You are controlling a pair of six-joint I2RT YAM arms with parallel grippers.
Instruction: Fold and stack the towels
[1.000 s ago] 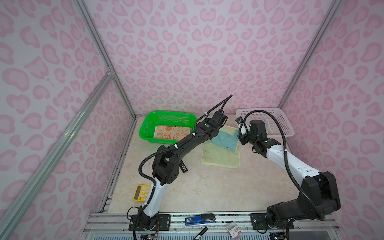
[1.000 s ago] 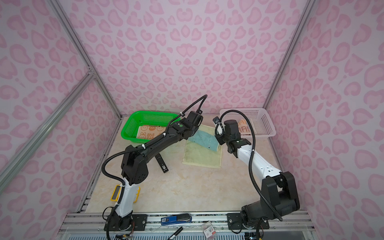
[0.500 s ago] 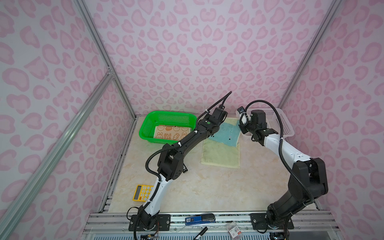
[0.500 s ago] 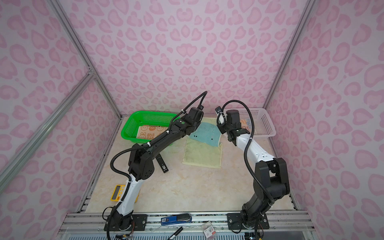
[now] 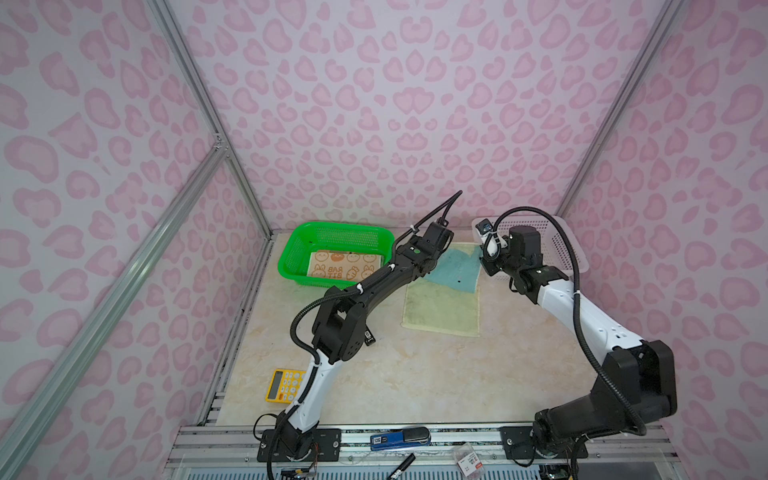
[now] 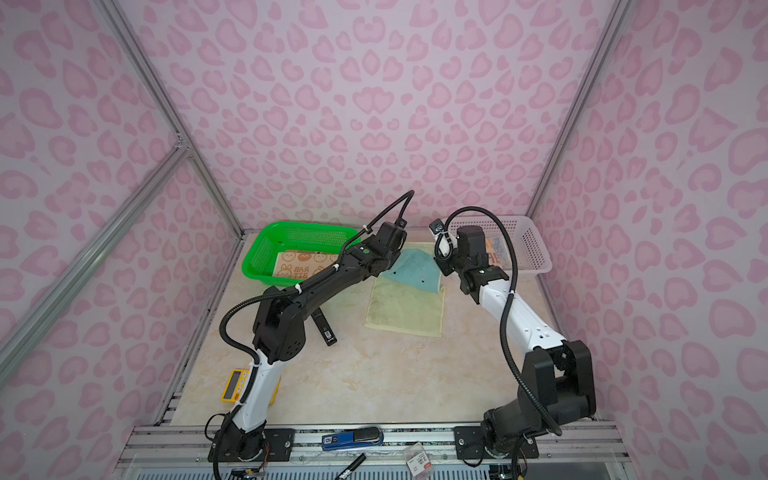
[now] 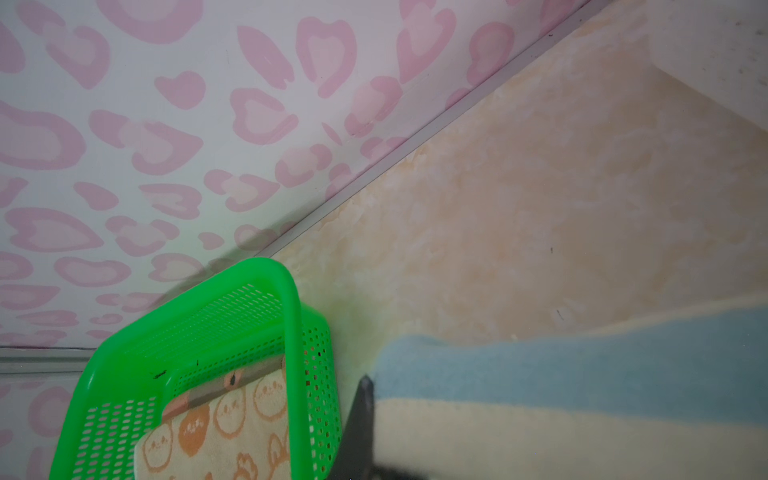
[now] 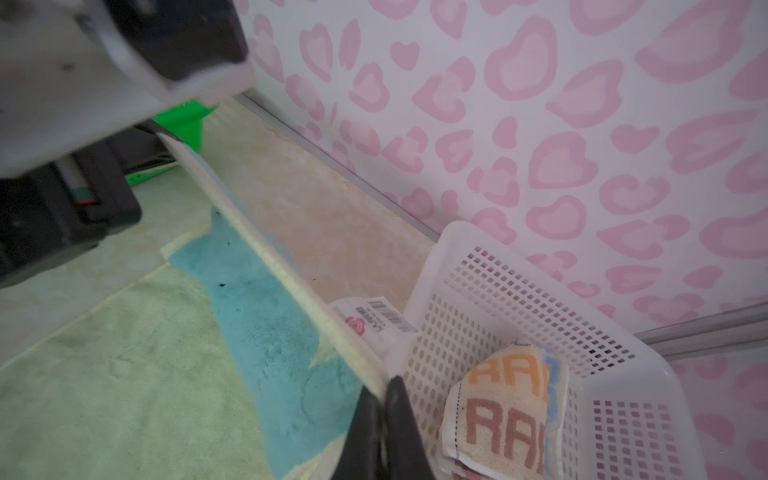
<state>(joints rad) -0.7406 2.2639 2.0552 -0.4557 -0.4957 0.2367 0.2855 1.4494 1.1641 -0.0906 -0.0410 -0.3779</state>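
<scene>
- Seeing right gripper [image 8: 383, 419] further toward the back wall than a second ago, with a taller stretch of blue cloth turned up between the grippers.
- Noting yellow calculator [image 5: 282, 386] lying at the front left of the table [image 5: 415, 374], well apart from the cloths.
- Noting green basket [image 5: 332, 227] at back left in both top views, holding the beige rabbit towel [image 5: 345, 266] flat inside; also showing in the left wrist view.
- Reading left gripper as clamped on the light blue towel [image 5: 453, 270]: dark finger pressing the cloth's corner just beside the green basket's wall, no gap showing.
- Placing the light blue towel mid-table, between the two baskets: near part lying flat with pale yellow-green face up, far part lifted with blue face showing, cream edge stretching between the two grippers.
- Reading right gripper as closed on that cream edge, both dark fingers pinching it at the corner next to the white basket [image 8: 519, 286].
- Noting white basket at back right, holding the cream "RAB" towel [image 8: 503, 415] bunched against its near wall.
- Noting barcode label [image 8: 374, 320] hanging from the towel's held edge, just beside the white basket; touching it or not, hard telling.
</scene>
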